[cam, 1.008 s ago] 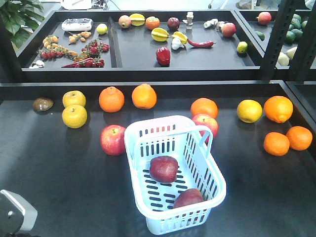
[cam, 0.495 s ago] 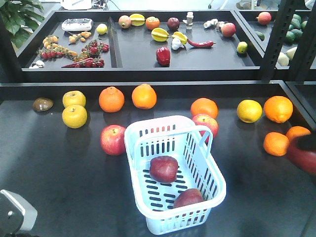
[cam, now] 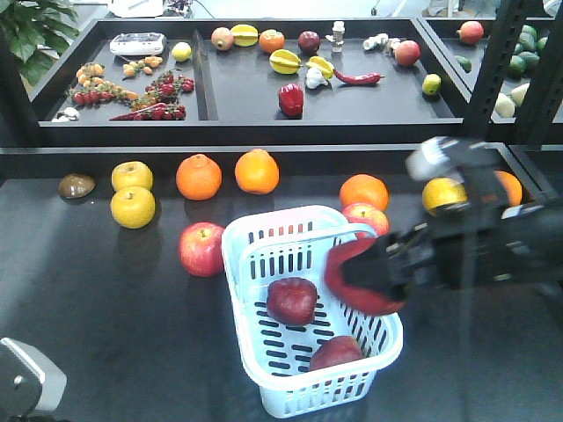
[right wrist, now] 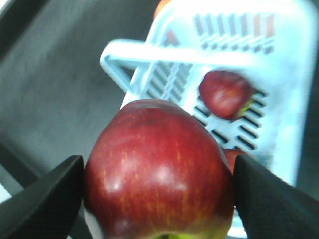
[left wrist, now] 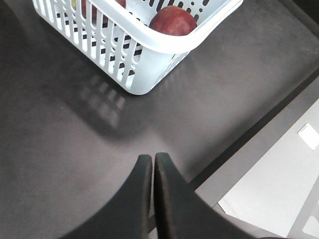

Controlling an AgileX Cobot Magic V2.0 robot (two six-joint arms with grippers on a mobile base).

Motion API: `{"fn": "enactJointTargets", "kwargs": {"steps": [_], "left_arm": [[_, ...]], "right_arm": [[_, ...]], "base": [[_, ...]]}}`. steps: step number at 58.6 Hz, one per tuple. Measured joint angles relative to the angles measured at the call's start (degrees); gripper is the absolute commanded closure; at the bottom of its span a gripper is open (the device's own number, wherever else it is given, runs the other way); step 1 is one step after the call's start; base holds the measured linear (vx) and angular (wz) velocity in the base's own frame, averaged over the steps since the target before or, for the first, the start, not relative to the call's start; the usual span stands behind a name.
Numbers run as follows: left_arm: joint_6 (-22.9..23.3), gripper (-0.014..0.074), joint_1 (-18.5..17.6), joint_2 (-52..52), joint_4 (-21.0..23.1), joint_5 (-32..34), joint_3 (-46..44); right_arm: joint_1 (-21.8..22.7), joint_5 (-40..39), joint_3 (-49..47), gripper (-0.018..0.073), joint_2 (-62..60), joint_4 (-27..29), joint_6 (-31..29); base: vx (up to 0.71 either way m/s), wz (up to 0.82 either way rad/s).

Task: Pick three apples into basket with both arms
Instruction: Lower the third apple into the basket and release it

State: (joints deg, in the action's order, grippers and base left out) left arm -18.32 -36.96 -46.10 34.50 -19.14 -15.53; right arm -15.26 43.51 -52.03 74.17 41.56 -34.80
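Note:
The pale-blue basket (cam: 264,227) stands on the black table with two deep-red apples inside, one in the middle (cam: 292,300) and one at the near end (cam: 335,352). My right gripper (cam: 368,280) is shut on a third apple (cam: 356,283), held over the basket's right rim. In the right wrist view the held apple (right wrist: 157,174) sits between both fingers of that gripper (right wrist: 157,168), above the basket (right wrist: 115,56) and an apple (right wrist: 225,93) in it. My left gripper (left wrist: 152,157) is shut and holds nothing, low over the table before the basket's corner (left wrist: 164,46), where one apple (left wrist: 173,21) shows.
Two lighter red apples (cam: 201,249) (cam: 363,214) lie beside the basket. Oranges (cam: 199,176) and yellow fruits (cam: 133,207) line the table's far side. Trays of produce (cam: 290,97) stand behind. A black post (cam: 493,61) rises at the right. The table's front edge (left wrist: 249,134) lies near my left gripper.
My right arm has come in from the right edge with the apple and moved left to above the basket's right rim. The basket and other fruit have not moved.

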Motion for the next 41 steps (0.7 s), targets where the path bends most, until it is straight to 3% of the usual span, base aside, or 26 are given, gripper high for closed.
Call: {"fn": "enactJointTargets", "kwargs": {"steps": [12,16,32,36,41], "left_arm": [[0.0,0.0602,0.0,0.0,0.0,0.0,0.0],[0.0,0.0602,0.0,0.0,0.0,0.0,0.0],[0.0,0.0602,0.0,0.0,0.0,0.0,0.0],[0.0,0.0602,0.0,0.0,0.0,0.0,0.0],[0.0,0.0602,0.0,0.0,0.0,0.0,0.0]], "right_arm": [[-2.95,-8.43,0.0,-0.0071,8.27,-0.23,-0.05],[-2.95,-10.37,0.0,-0.0167,9.58,0.05,-0.05],[-2.95,-11.46,0.0,-0.0117,9.89,0.7,-0.75],[-2.95,-10.1,0.0,-0.0042,9.63,0.7,-1.53],[-2.95,-7.5,0.0,0.0126,8.14,0.53,-3.06]], "base": [[0.0,0.0],[0.0,0.0],[0.0,0.0],[0.0,0.0],[0.0,0.0]]}}
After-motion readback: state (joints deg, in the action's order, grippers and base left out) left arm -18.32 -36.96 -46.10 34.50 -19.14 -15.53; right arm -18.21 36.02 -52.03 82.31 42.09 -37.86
